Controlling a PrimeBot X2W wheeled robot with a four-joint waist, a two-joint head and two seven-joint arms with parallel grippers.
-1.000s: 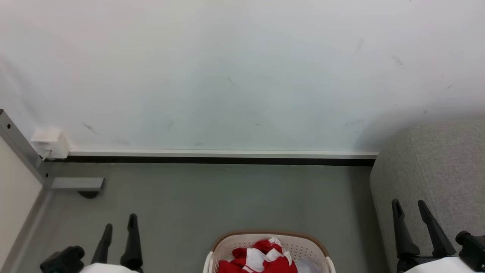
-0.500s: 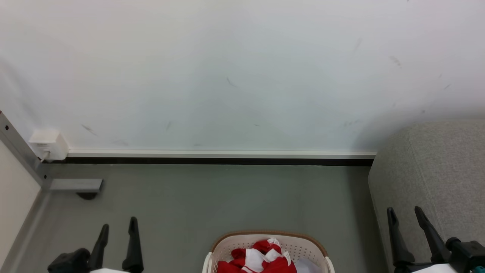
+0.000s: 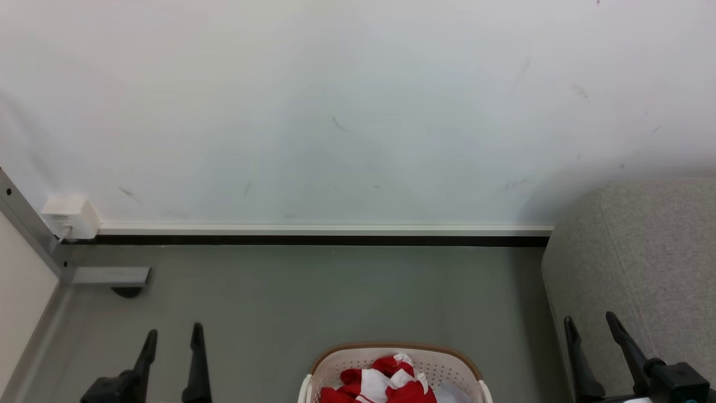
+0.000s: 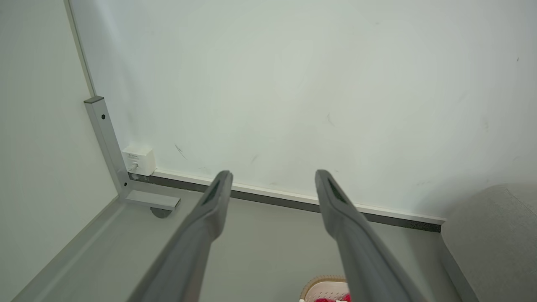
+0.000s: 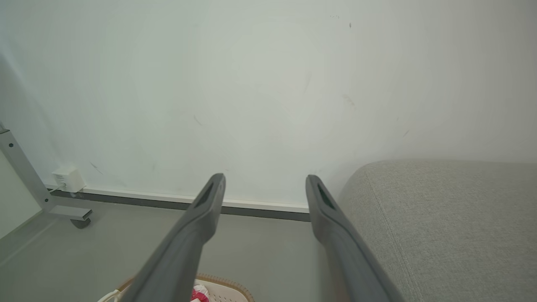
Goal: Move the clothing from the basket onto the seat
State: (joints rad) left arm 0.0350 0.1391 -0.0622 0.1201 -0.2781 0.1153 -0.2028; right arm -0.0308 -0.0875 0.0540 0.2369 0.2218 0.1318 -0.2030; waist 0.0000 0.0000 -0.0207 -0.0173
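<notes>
Down at the bottom middle of the head view, the red and white clothing (image 3: 380, 386) lies bunched up inside the basket (image 3: 454, 368). A bit of pale white cloth (image 3: 454, 395) peeks out beside it. The basket sits on the grey floor (image 3: 335, 291). To its right stands the big grey seat (image 3: 649, 252), up against the white wall (image 3: 335, 112). The left gripper (image 3: 174, 330) is off to the basket's left, over the floor, fingers wide apart and holding nothing. The right gripper (image 3: 590, 318) is in front of the seat's edge, fingers apart too, and empty.
</notes>
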